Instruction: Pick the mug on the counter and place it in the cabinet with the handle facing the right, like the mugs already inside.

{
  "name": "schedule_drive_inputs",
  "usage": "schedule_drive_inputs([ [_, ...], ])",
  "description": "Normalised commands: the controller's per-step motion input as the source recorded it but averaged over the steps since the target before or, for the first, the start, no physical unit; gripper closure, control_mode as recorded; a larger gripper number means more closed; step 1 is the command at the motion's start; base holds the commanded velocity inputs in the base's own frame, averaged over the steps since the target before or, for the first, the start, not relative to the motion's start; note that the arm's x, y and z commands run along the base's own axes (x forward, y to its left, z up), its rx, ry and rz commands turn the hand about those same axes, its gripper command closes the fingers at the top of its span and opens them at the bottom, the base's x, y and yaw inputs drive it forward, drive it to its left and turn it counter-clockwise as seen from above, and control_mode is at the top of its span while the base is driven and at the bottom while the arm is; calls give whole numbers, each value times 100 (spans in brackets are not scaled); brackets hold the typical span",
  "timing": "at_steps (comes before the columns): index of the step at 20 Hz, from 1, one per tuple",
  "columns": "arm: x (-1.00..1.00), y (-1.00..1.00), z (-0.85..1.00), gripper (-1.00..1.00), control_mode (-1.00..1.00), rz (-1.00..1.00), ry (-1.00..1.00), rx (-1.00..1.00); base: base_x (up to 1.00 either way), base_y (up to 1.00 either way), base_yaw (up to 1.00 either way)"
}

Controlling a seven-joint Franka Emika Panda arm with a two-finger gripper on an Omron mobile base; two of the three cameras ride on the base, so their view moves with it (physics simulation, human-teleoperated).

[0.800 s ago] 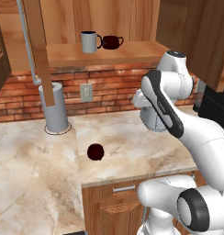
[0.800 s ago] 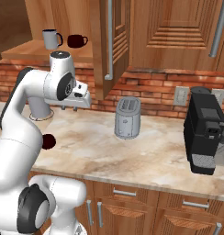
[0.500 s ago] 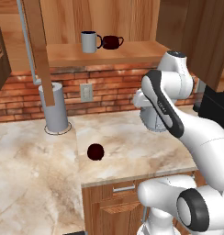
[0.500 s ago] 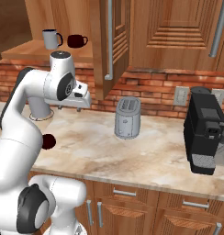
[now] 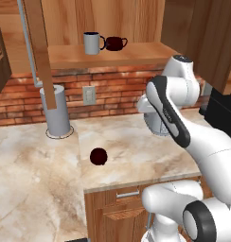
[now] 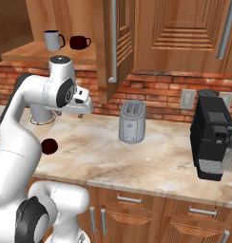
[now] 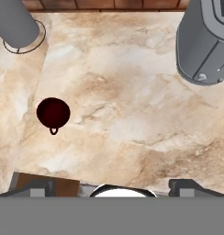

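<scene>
I see the maroon mug (image 5: 98,156) standing alone on the marbled worktop (image 5: 136,151), near its front edge, its small handle (image 7: 53,131) toward the camera in my hand view. My claw (image 7: 111,186) hangs high above, fingers spread, holding nothing. 2 mugs (image 5: 104,43) stand in the open cabinet (image 5: 112,52).

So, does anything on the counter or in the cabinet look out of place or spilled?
Nothing is spilled or damaged. The maroon mug stands upright, alone on the counter, while two other mugs stand on the cabinet shelf.
</scene>
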Motion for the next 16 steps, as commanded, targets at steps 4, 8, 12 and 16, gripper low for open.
schedule_drive_inputs([
  [4, -8, 15, -21, -100, -100, 0, -1, 0, 0, 0, 0],
  [8, -5, 22, -24, -100, -100, 0, 0, 0, 0, 0, 0],
  [12, -4, 23, -25, -100, -100, 0, 0, 0, 0, 0, 0],
  [16, -1, 19, -24, -100, -100, 0, 0, 0, 0, 0, 0],
])
